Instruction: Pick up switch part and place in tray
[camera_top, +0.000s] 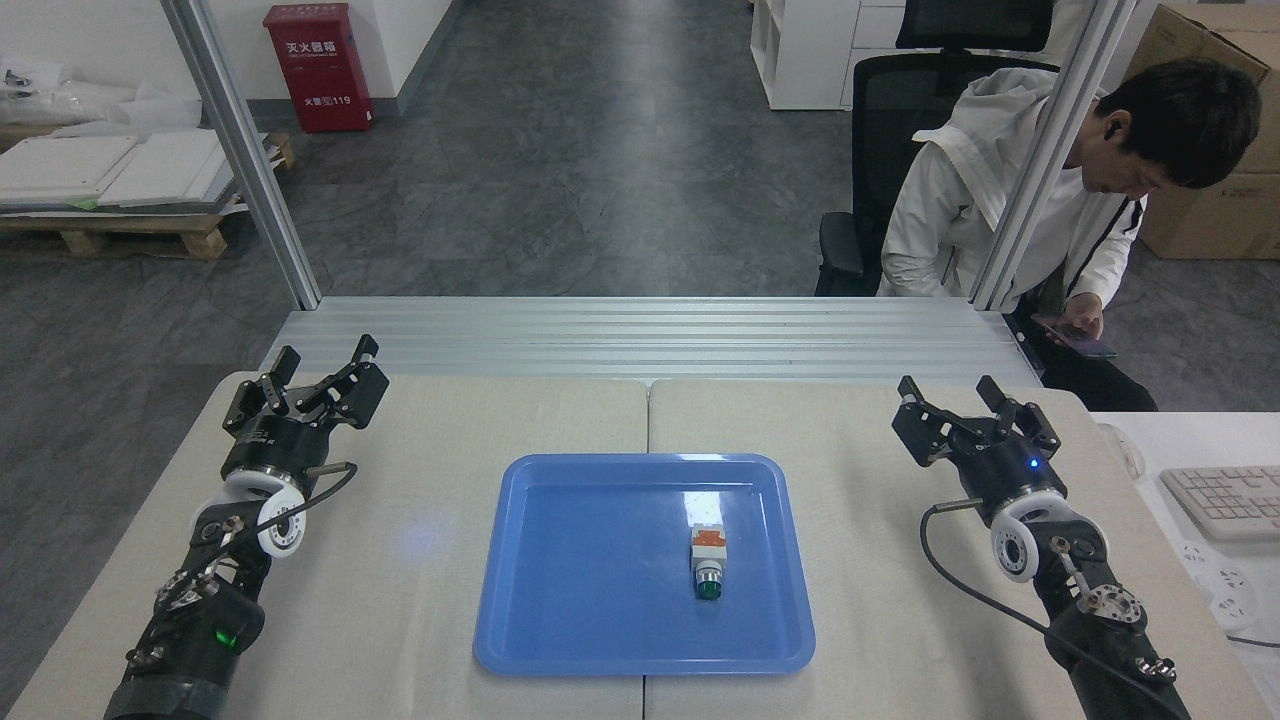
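The switch part (709, 563) lies flat inside the blue tray (560, 600), right of its middle, green cap toward me and the white and orange body away from me. Nothing touches it. My right gripper (950, 393) hovers open over the table well to the right of the tray, with nothing between its fingers. At the table's far left corner my left gripper (325, 358) also stands open and holds nothing.
A person in a white jacket (1000, 210) sits beyond the table's right far corner, looking at a phone. Aluminium frame posts (240, 150) rise behind the table. A keyboard (1225, 500) lies on a white desk at right.
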